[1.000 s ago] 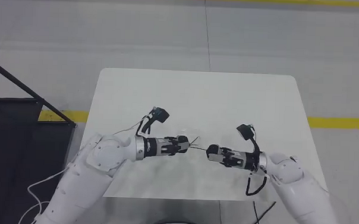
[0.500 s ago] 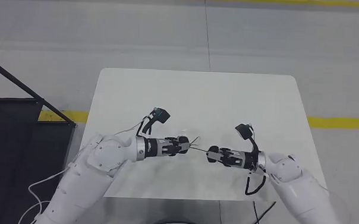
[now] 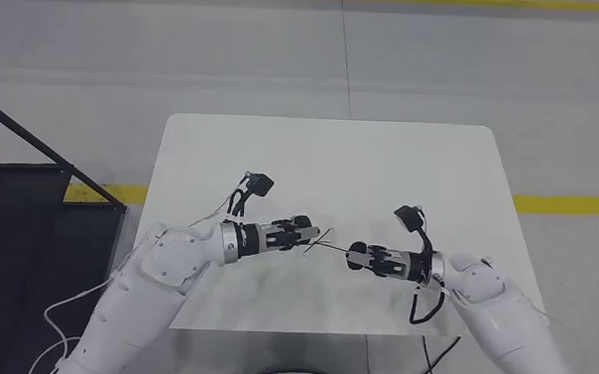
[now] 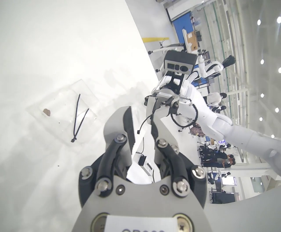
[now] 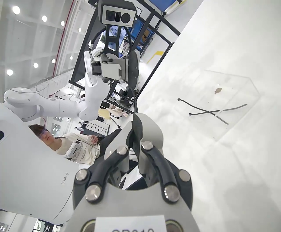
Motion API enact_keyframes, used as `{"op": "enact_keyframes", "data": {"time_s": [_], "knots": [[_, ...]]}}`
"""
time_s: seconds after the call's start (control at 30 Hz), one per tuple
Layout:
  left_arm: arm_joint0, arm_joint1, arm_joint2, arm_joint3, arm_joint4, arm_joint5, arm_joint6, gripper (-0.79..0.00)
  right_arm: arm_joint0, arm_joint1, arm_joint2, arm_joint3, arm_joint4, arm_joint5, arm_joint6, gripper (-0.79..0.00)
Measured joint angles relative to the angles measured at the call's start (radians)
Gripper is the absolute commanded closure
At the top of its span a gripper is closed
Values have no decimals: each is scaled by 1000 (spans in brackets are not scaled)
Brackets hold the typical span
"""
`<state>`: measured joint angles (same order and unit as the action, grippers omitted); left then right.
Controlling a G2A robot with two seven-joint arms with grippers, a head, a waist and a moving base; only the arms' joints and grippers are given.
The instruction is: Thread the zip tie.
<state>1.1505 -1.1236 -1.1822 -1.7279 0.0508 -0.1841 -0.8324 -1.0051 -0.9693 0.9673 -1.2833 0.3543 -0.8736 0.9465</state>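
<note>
Since a second ago the left arm has rolled at the wrist and drifted a little toward the upper right of the top view, so its wrist camera now sits higher and further left. The right arm has barely shifted.

The zip tie (image 3: 332,248) is a thin black strap in the air over the worktop (image 3: 380,160), in the lower middle of the top view, running between the two arms' ends. The right pincer (image 3: 355,254) is clamped narrow on one end of it, its black pads pressed together. From there the strap bends in a soft curve and ends in a small blocky head. The left pincer (image 4: 141,123) stands moderately open, with its grey fingers and black pads apart. The tie's head shows in the gap between them, and whether it touches a pad cannot be told.

On the matte white worktop lies a clear plastic tray (image 4: 61,98), flat and straight-edged. In it are two loose black ties (image 5: 213,112), thin and slightly bowed, lying across one another. A small brown fleck (image 5: 218,90) lies in the tray too, apart from them.
</note>
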Motion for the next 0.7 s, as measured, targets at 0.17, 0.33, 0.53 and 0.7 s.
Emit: {"op": "enact_keyframes", "data": {"time_s": [0.17, 0.33, 0.53, 0.7], "knots": [[44, -4, -26, 19, -69, -73, 120, -785, -22, 1, 22, 13, 32, -36, -45, 0], [81, -8, -20, 32, -126, -120, 181, -785, -55, 1, 43, 1, 39, -58, -106, 0], [81, -8, -19, 31, -123, -119, 180, -785, -58, 3, 50, -3, 26, -63, -107, -12], [81, -8, -19, 31, -123, -119, 180, -785, -60, 3, 50, -5, 25, -60, -110, -83]]}}
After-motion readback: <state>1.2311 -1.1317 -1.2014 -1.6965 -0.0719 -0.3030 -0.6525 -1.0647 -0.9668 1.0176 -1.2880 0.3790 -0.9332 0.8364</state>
